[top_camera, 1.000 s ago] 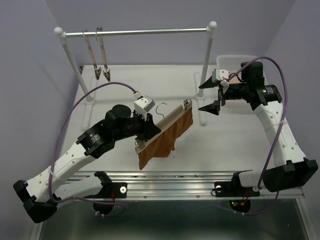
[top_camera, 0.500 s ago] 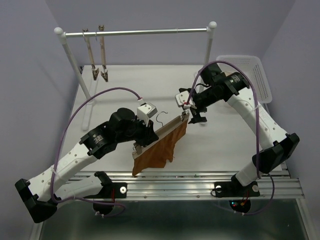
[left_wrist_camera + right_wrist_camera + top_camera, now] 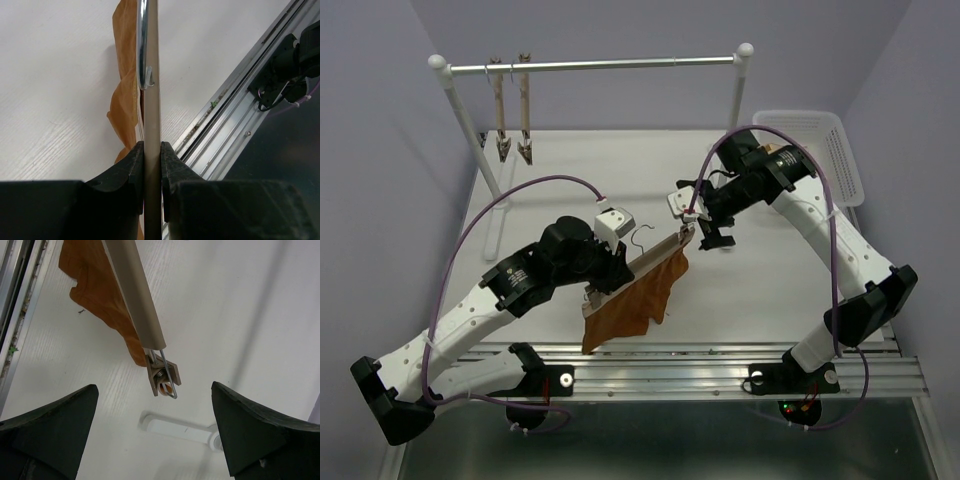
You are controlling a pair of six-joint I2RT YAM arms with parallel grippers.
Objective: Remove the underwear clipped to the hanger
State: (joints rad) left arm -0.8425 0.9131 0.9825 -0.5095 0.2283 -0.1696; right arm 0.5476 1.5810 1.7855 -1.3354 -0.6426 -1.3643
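Left wrist view: the left gripper (image 3: 151,150) is closed tight on the wooden bar of the hanger (image 3: 151,75), one finger pressed to each side. The underwear (image 3: 122,100) hangs on the bar's left side above the white table (image 3: 55,90). The aluminium frame rail (image 3: 235,115) at the near edge runs close by on the right.

Right wrist view: the right gripper (image 3: 154,387) is spread wide and holds nothing. The hanger's far-end metal clip (image 3: 162,376) sits between the two fingers and apart from both, with open tabletop on each side. The clip bites a corner of the rust-orange cloth.

Top external view: the hanger bar slants from the left gripper up to the right gripper. Its wire hook (image 3: 640,237) stands free just behind the bar. The underwear's lower corner droops close to the table's near edge. Bare table lies to the right and behind. A clothes rail (image 3: 610,65) at the back carries two bare clip hangers (image 3: 512,110) at its left end, well apart from both arms. A white basket (image 3: 840,150) sits at the far right corner, and lilac walls enclose the table.
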